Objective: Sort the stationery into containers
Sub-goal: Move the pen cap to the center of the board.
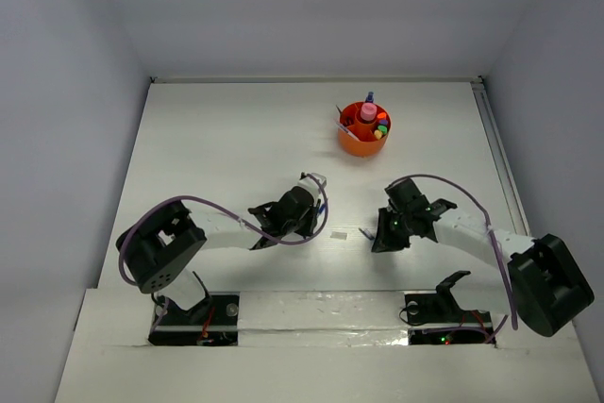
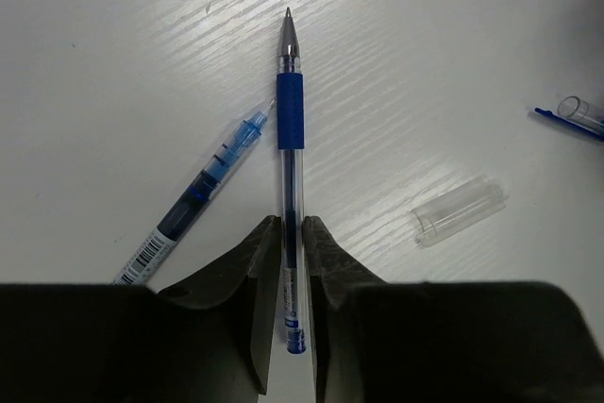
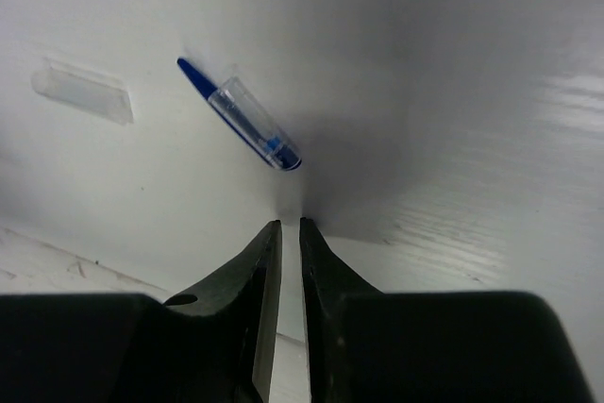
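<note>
A blue gel pen (image 2: 291, 110) lies along my left gripper (image 2: 291, 224), tip pointing away. Both fingers press its clear barrel, so the gripper is shut on it, low at the table. A second blue pen (image 2: 203, 191) lies slanted just to its left. In the top view the left gripper (image 1: 316, 186) sits mid-table. My right gripper (image 3: 291, 224) hovers just short of a clear pen cap with a blue clip (image 3: 250, 120); its jaws stand a narrow slit apart with nothing between them. The orange tub (image 1: 351, 143) stands farther back and holds a pink tube (image 1: 366, 115) and highlighters (image 1: 380, 127).
A clear plastic cap (image 2: 458, 209) lies on the table between the two grippers, also seen in the right wrist view as the clear plastic cap (image 3: 83, 92). White walls close the table at the back and both sides.
</note>
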`<action>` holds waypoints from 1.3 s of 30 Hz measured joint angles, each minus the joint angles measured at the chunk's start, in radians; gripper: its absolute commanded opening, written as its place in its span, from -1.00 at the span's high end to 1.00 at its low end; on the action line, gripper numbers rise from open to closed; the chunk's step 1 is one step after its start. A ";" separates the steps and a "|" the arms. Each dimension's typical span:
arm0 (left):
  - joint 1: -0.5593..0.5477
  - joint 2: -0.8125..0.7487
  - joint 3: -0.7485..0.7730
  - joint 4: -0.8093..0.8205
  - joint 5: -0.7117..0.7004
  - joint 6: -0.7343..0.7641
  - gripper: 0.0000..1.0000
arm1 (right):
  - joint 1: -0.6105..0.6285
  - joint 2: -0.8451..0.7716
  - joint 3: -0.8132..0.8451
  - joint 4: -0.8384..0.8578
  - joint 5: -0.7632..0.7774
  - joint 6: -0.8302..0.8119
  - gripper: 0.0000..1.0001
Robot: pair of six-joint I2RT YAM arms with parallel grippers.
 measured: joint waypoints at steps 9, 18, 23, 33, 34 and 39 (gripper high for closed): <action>0.000 0.005 0.002 0.010 0.008 -0.002 0.65 | 0.000 0.019 0.034 0.021 0.123 0.001 0.68; 0.000 0.007 0.003 0.012 0.010 -0.005 0.68 | 0.000 -0.018 0.063 0.008 0.138 -0.011 0.83; 0.000 0.008 0.003 0.015 0.010 -0.006 0.65 | 0.008 -0.069 0.062 -0.016 0.080 -0.012 0.88; 0.000 0.013 0.003 0.028 0.016 -0.012 0.54 | 0.039 -0.004 0.020 0.048 0.000 0.013 0.91; 0.000 0.013 0.003 0.029 0.017 -0.012 0.54 | 0.039 0.006 0.019 0.054 0.003 0.013 0.93; 0.000 0.013 0.003 0.030 0.018 -0.012 0.54 | 0.039 0.047 0.023 0.085 0.075 0.012 0.95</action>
